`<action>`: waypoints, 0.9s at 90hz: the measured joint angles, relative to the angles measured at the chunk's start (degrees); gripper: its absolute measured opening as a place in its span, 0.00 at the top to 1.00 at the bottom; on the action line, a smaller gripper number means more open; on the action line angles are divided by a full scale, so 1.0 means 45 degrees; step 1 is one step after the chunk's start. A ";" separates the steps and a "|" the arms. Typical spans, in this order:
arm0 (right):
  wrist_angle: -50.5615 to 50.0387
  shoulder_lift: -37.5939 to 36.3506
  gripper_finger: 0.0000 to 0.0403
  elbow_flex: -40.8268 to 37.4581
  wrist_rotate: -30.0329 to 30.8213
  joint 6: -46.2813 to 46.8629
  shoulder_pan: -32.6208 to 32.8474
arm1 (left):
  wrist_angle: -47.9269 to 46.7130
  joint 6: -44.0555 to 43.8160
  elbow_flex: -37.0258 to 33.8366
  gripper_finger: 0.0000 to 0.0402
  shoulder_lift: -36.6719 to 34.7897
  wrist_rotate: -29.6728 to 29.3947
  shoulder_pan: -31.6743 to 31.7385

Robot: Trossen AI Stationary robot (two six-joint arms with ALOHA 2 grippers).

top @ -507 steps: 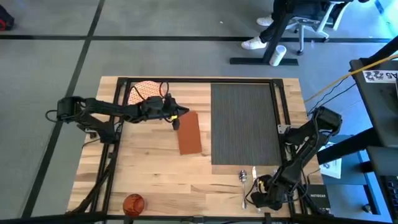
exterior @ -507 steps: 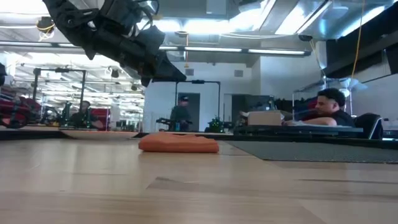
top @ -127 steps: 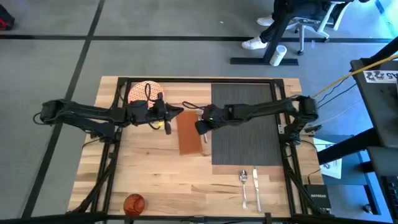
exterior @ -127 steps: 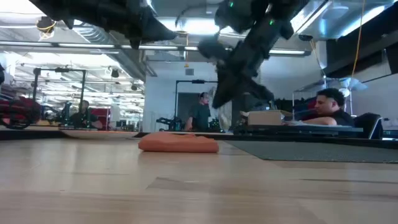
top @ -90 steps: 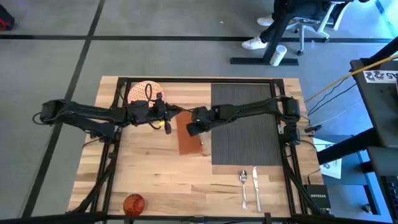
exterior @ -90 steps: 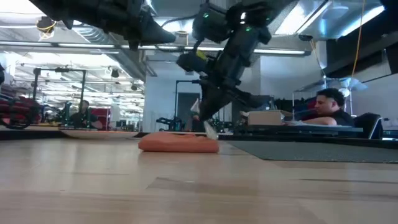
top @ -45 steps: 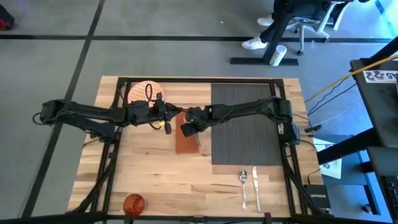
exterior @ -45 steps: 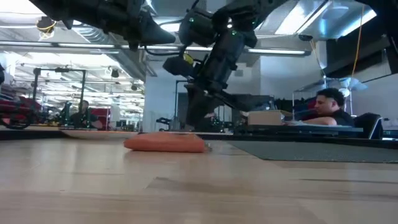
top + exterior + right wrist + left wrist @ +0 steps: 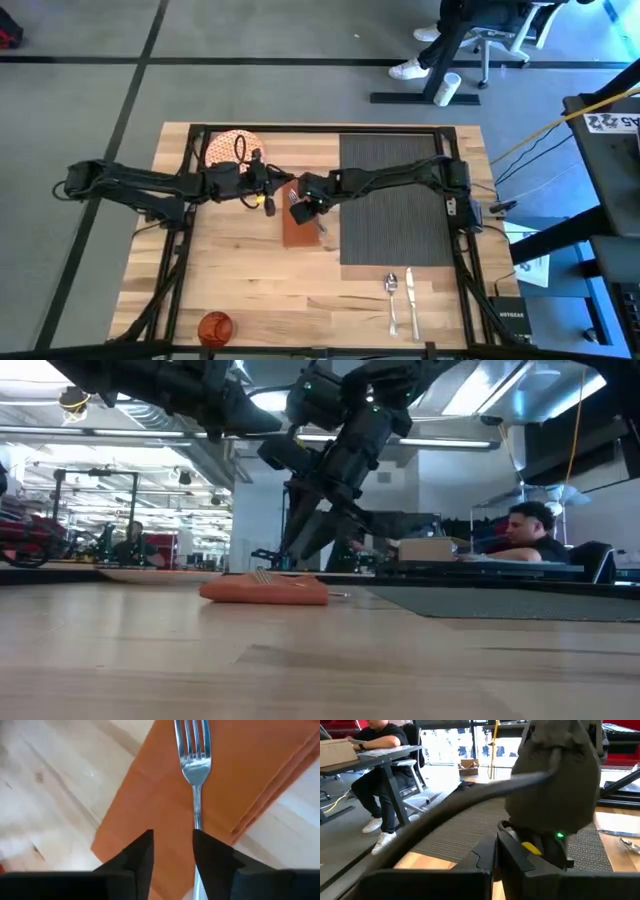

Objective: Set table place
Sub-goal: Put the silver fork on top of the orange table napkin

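Note:
A silver fork [image 9: 193, 765] lies along the long brown napkin [image 9: 298, 234] on the wooden table [image 9: 240, 275], tines toward the far edge. In the low view the fork [image 9: 290, 582] rests on top of the napkin [image 9: 262, 592]. My right gripper [image 9: 172, 851] hovers open just above the fork's handle, and I see no contact. My left gripper [image 9: 283, 186] is shut and empty, raised by the napkin's far left corner. The dark placemat [image 9: 395, 200] lies right of the napkin.
An orange-patterned plate [image 9: 228, 148] sits at the far left, under my left arm. A spoon [image 9: 390, 288] and a knife [image 9: 410, 290] lie near the front edge, right of centre. A small orange cup [image 9: 215, 326] stands at the near left. People sit beyond the table.
My right gripper has carried the fork down onto the napkin, let go of it and risen a little. The fork now lies on the napkin. The napkin has slid slightly toward the table's left edge.

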 joint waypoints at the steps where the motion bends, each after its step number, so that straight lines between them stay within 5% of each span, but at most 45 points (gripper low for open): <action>1: -0.0092 0.0000 0.70 0.0000 0.0036 -0.0053 0.0027 | -0.0003 0.0003 0.0000 1.00 0.0000 0.0000 0.0000; 28: -0.2680 0.0000 0.71 -0.0005 0.0521 -0.0746 0.1021 | -0.0098 0.0032 0.0000 1.00 0.0005 0.0026 0.0000; 81: -0.2490 0.0976 0.71 0.0029 0.0493 -0.0823 0.1140 | -0.0188 0.0032 0.0000 1.00 0.0015 -0.0005 0.0012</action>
